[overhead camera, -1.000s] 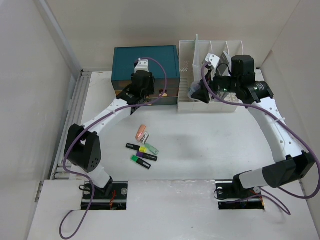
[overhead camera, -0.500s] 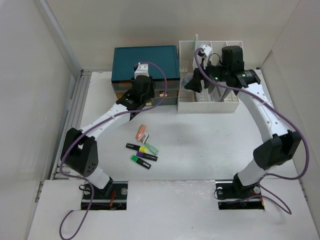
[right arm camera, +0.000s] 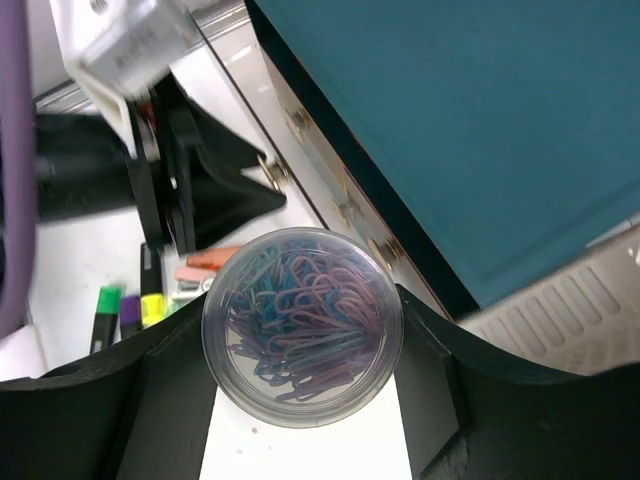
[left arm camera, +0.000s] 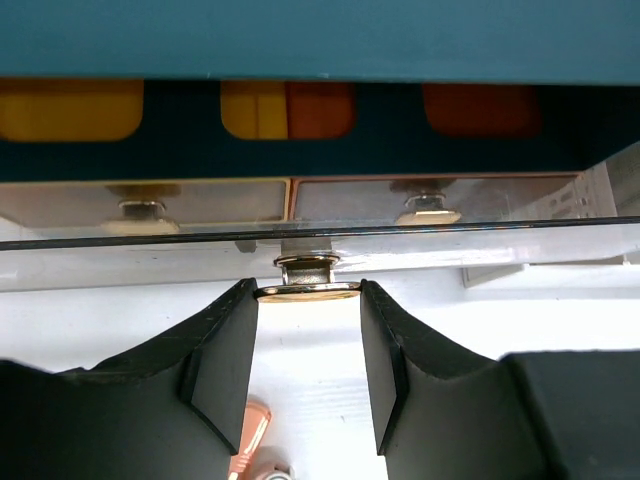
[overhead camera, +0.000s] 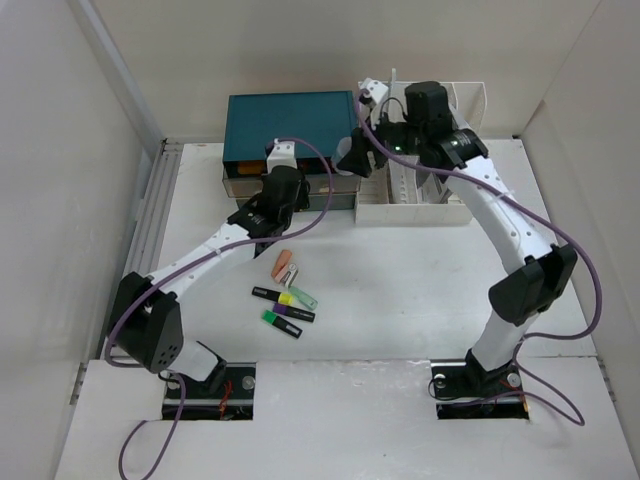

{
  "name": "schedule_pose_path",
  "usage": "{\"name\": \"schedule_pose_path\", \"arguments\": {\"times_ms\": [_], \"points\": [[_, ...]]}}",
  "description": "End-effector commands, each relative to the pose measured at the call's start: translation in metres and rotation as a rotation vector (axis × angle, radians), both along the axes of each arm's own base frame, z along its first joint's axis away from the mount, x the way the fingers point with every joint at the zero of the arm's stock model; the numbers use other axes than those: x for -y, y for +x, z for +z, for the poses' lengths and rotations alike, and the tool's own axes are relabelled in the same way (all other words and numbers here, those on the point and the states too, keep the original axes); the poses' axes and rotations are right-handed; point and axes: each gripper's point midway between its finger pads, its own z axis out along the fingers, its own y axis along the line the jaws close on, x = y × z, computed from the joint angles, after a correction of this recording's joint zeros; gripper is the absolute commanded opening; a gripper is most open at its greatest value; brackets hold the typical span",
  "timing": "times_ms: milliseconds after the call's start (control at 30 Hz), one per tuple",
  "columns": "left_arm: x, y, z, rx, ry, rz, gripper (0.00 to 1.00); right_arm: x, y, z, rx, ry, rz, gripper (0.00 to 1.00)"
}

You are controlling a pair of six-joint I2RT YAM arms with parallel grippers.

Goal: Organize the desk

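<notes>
The white desk (overhead camera: 420, 270) lies under both arms, with the teal drawer box (overhead camera: 290, 125) at its back edge. The left gripper (left arm camera: 307, 310) pinches a clear drawer's (left arm camera: 450, 240) brass knob (left arm camera: 307, 291), so the pull should be straight and level. The right gripper (right arm camera: 300, 335) clamps a tub of paper clips (right arm camera: 300, 320), best carried upright.

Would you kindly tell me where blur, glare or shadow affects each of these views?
Top external: even light, soft shadows on the desk. Left wrist: the drawer knob glints, the clear drawer front shows pale glare. Right wrist: the paper-clip tub is sharp, the white block is blurred.
</notes>
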Motion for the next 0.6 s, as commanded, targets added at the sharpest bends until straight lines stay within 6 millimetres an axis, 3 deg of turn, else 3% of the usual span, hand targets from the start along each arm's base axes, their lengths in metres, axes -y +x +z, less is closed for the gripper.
{"name": "schedule_pose_path", "arguments": {"times_ms": [0, 100, 267, 300, 567], "points": [[0.009, -0.021, -0.006, -0.04, -0.042, -0.032, 0.33, -0.023, 0.009, 0.03, 0.107, 0.021, -0.057, 0.03], [0.006, -0.031, -0.006, -0.039, -0.053, -0.037, 0.33, -0.038, 0.014, 0.014, 0.091, -0.016, -0.092, 0.03], [0.004, -0.041, -0.008, -0.04, -0.07, -0.039, 0.33, -0.048, 0.022, 0.012, 0.109, -0.048, -0.163, 0.03], [0.002, -0.044, -0.007, -0.037, -0.073, -0.039, 0.33, -0.053, 0.025, 0.004, 0.096, -0.064, -0.165, 0.03], [0.001, -0.051, -0.003, -0.026, -0.09, -0.045, 0.34, -0.05, 0.043, -0.011, 0.1, -0.115, -0.251, 0.03]]}}
